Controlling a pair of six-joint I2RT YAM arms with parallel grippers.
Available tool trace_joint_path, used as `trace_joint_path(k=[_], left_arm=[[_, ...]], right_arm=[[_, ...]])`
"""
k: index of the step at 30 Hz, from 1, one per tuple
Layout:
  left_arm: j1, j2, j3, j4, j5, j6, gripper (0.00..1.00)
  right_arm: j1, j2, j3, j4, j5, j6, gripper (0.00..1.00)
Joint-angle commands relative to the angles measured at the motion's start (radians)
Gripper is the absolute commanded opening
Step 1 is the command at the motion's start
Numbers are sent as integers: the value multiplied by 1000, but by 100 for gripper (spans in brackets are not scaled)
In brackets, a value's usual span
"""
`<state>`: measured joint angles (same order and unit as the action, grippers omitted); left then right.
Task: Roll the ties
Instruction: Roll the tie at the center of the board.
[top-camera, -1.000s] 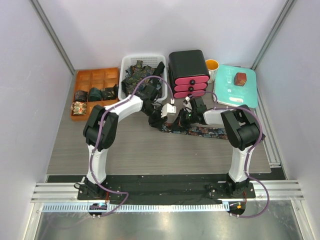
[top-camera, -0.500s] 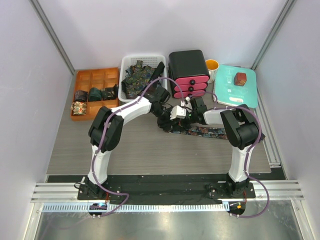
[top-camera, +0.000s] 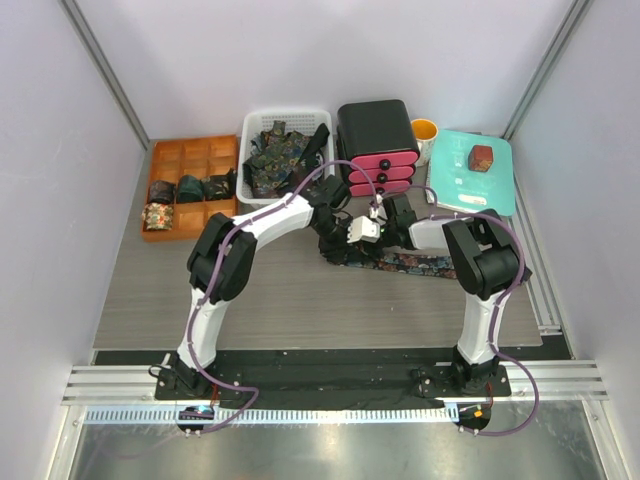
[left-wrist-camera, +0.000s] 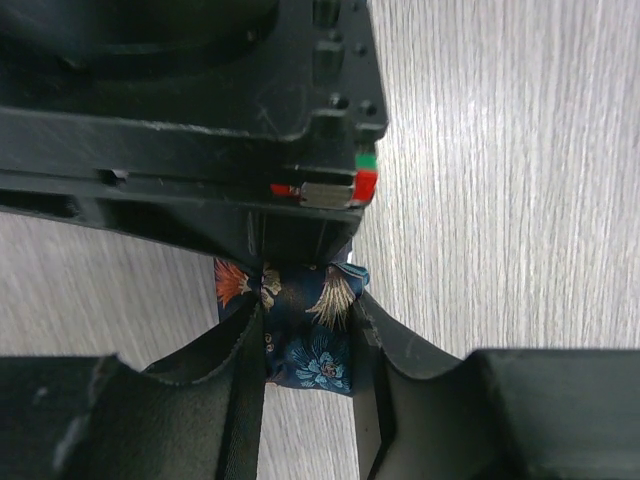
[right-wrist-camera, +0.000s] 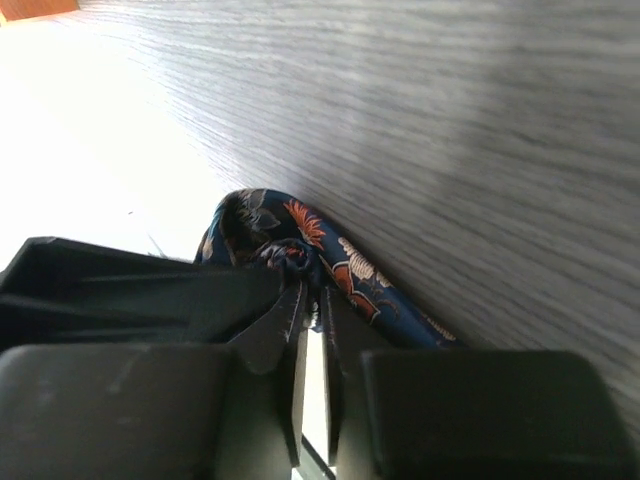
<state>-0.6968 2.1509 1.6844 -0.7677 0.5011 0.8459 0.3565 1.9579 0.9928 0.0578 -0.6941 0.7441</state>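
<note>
At the far left, the orange tray holds four rolled ties, and the white basket beside it holds more that are not yet rolled. Our work is at mid-table.

The left gripper is part open, with the wound end of the tie clamped between its fingers. Just to its right, the right gripper has its jaws at a thin slit with bunched fabric at their tips. We cannot tell whether it is pinching that fabric or has let go.

We judge the step in hand to be the early winding. To do it well, we should hold the core firmly with one gripper while the other takes a new hold. We should also keep the edges stacked so the roll does not cone, and feed the flat length in without twisting it.

From above, the tie lies flat on the table. Its long axis runs left to right and dips slightly toward us at the right. The started roll is at the left end between the grippers, and the free tail points right.
</note>
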Motion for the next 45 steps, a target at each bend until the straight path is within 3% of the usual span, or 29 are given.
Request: trace_joint_path(k=[1,12,17,33,34,37,38,41,45], left_arm=[[-15,96,-22,-100,-88,15,31],[-20,156,57,-168,-99,13,31],[-20,162,66,-183,-92,21,37],[-17,165,72,-203,-64,36,38],[-18,164,74,-206,-62,38,38],[-17,162,74,-206,-62,39,39],[-18,162,74,-208,-64,39,40],[-10,149,70,-214,-64,41,42],[28,98,58,-217,-13,47,47]], right_arm=[[-4,-100,14,-47,-51,-2,20],[-70,-194,-31,-136,-79,-22,34],[-64,-191,-71,19,-84,66,42],[-22,-90,-105,149,-25,49,42],[-21,-90,-105,155,-21,52,41],[-16,-77,-102,151,-4,46,27],[-16,-73,-100,146,-2,40,17],[-22,-76,-95,93,22,-9,1],[-42,-73,-91,-10,60,-64,1]])
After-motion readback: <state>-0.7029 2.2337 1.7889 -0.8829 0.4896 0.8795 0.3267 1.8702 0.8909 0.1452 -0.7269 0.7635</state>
